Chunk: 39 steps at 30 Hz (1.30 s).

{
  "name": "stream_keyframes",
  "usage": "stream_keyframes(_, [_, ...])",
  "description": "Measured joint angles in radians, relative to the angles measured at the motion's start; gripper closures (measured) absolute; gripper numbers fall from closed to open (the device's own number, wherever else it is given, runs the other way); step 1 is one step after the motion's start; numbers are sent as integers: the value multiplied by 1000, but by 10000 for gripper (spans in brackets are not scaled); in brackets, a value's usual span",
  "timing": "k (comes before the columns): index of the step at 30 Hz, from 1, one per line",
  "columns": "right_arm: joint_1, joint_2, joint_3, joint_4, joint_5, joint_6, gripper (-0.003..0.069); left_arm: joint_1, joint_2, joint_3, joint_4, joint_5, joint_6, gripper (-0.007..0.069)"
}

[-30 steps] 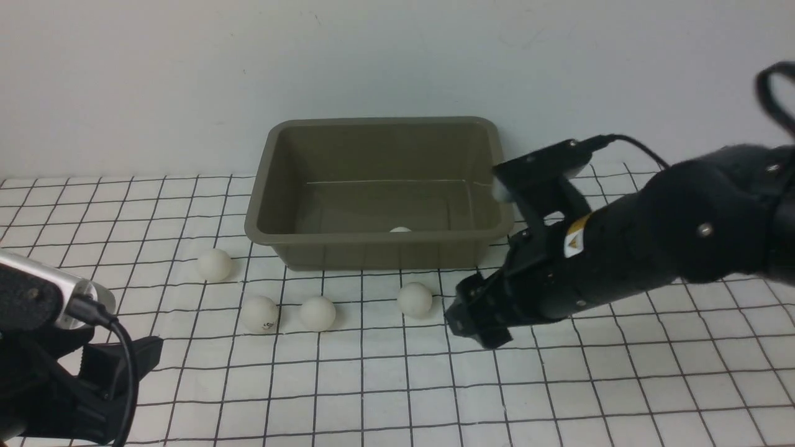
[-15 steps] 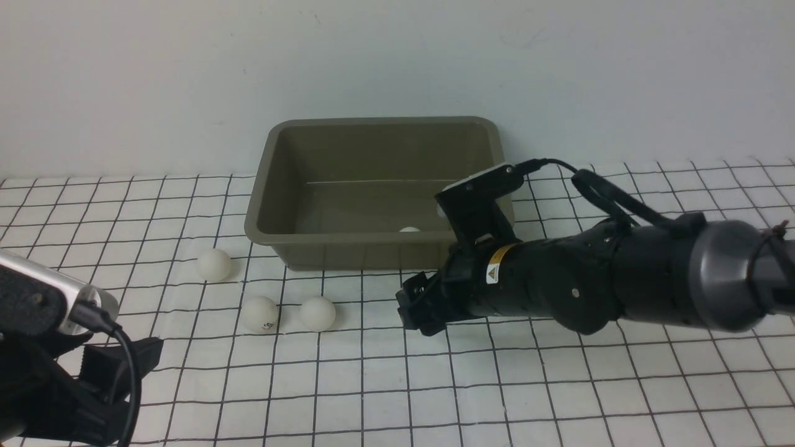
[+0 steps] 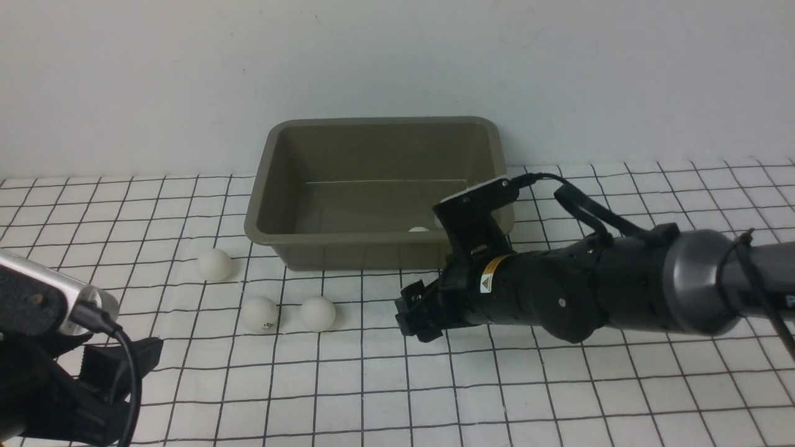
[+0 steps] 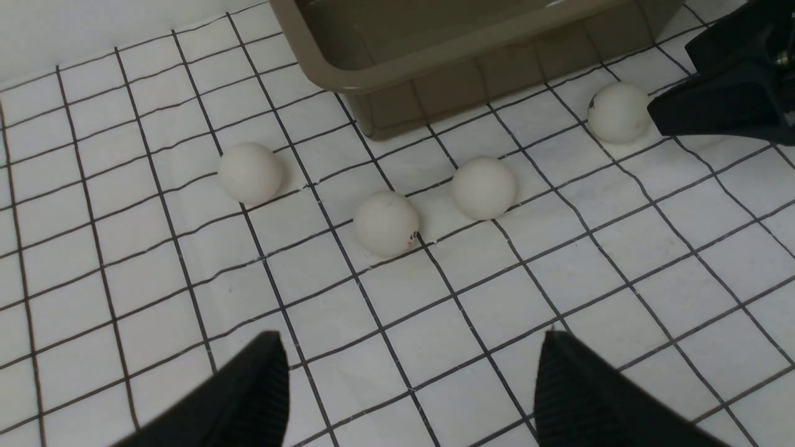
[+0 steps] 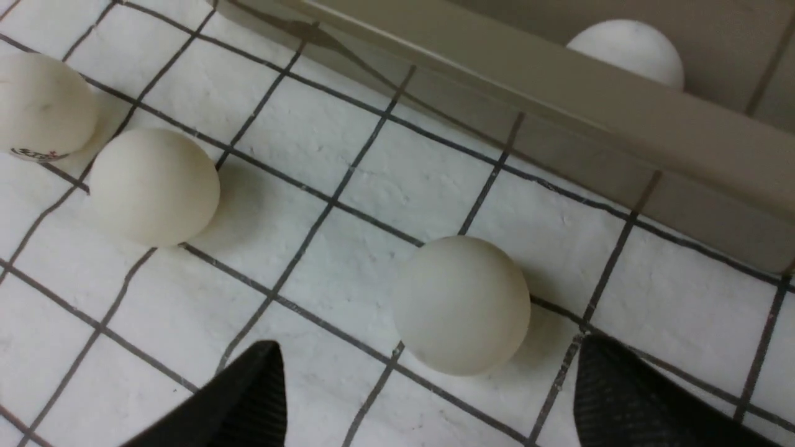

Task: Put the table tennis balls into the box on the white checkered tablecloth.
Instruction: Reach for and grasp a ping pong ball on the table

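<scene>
The olive-brown box (image 3: 372, 149) stands at the back of the white checkered tablecloth (image 3: 559, 397), with one table tennis ball (image 3: 418, 229) inside. Three balls lie on the cloth in front of it: one at the left (image 3: 214, 264), one with a dark mark (image 3: 259, 313), and one beside it (image 3: 318, 313). Another ball (image 5: 461, 304) is hidden behind my right gripper (image 3: 415, 316) in the front view. That gripper (image 5: 427, 343) is open and low over the cloth, the ball resting free just ahead between its fingertips. My left gripper (image 4: 410, 335) is open and empty at the near left.
A pale wall rises right behind the box. The right arm's thick black body (image 3: 590, 292) and its cable (image 3: 577, 198) stretch across the cloth's right half, close to the box's front right corner. The left arm's silver camera housing (image 3: 37, 298) fills the near left corner.
My right arm has swung left and down, so its gripper now covers the rightmost ball in the front view. The ball inside the box has rolled slightly right. The left arm has not moved.
</scene>
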Motion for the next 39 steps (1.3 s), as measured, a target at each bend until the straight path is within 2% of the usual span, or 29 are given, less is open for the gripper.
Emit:
stream_keyframes(19, [20,85,-84,10,31,0,102,0,0,0,0,-1,4,146])
stream_keyframes(28, [20,103,-94,13,8,0,157,0,0,0,0,-1,4,146])
stream_keyframes(39, [20,162,-138,13,-15,0,164,0,0,0,0,-1,4,146])
